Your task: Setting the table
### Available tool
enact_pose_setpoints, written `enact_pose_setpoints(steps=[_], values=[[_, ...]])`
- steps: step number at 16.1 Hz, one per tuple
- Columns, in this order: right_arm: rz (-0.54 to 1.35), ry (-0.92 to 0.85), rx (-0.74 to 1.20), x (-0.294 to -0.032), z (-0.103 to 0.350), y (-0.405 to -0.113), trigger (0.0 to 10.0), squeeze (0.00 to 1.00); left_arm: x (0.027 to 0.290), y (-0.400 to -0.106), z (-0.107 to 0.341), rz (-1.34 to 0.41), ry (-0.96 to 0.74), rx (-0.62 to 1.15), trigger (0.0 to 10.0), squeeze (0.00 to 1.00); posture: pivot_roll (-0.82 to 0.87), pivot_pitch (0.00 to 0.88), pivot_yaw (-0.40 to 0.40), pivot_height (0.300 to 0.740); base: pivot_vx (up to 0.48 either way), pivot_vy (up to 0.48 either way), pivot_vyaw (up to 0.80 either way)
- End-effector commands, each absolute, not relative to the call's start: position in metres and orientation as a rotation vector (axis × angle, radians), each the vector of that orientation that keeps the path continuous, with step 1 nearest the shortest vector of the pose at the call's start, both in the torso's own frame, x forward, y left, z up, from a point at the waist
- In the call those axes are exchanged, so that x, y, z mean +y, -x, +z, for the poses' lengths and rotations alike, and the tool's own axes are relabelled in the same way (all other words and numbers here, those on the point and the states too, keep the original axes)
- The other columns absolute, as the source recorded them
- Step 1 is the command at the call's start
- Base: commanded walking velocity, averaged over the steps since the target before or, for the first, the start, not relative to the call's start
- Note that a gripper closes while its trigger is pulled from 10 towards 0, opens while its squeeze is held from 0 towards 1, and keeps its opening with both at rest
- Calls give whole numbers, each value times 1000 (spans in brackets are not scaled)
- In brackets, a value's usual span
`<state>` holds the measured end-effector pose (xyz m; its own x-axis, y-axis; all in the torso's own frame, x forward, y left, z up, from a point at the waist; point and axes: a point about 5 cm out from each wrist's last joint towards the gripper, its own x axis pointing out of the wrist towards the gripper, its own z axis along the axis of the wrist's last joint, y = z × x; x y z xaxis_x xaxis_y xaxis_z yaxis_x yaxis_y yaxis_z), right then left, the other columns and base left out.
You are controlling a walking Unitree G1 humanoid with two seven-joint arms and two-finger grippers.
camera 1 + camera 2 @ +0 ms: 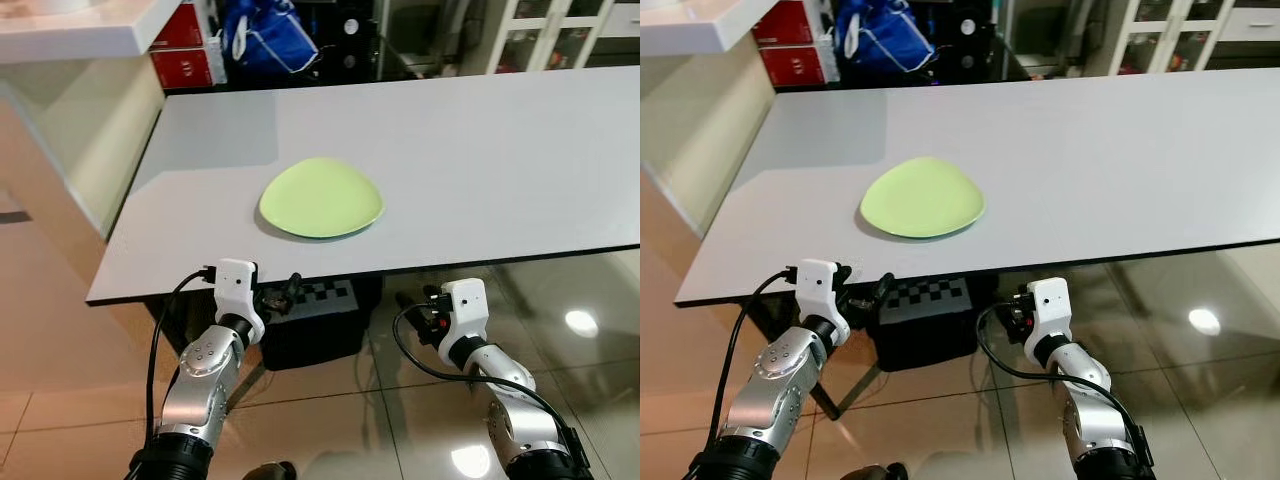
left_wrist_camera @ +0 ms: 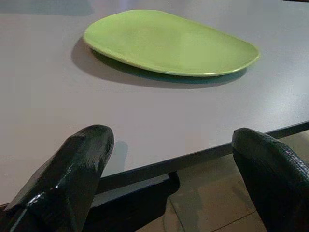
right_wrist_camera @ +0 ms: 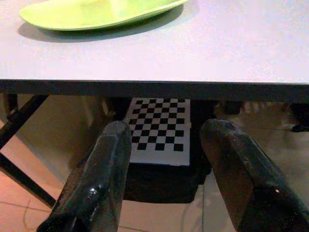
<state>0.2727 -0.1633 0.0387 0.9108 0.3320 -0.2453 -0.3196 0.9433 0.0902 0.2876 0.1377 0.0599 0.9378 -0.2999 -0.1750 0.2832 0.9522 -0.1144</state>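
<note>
I am holding my left pincer (image 2: pixel 169 164) and right pincer (image 3: pixel 166 159) released, fingers spread, low at the near edge of the grey worktop (image 1: pixel 480 160). The green plate (image 1: pixel 321 197) is lying flat on the worktop, just beyond them, untouched.

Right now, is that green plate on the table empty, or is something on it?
Empty. The green plate lies flat on the gray table, its whole top bare in the head and left wrist views.
</note>
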Motion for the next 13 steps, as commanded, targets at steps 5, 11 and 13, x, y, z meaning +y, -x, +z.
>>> enact_pose_setpoints(steps=[5,11,13], values=[[332,-48,262,-166,39,-272,10000,0,138,-287,59,-284,79,203,10000,0,-65,0,60,740,0,0,446],[321,-43,258,-166,38,-273,10000,0,139,-286,57,-287,72,202,10000,0,-66,0,62,740,0,0,440],[306,-56,229,-167,42,-274,10000,0,141,-287,59,-294,67,192,10000,0,-66,0,62,740,0,0,431]])
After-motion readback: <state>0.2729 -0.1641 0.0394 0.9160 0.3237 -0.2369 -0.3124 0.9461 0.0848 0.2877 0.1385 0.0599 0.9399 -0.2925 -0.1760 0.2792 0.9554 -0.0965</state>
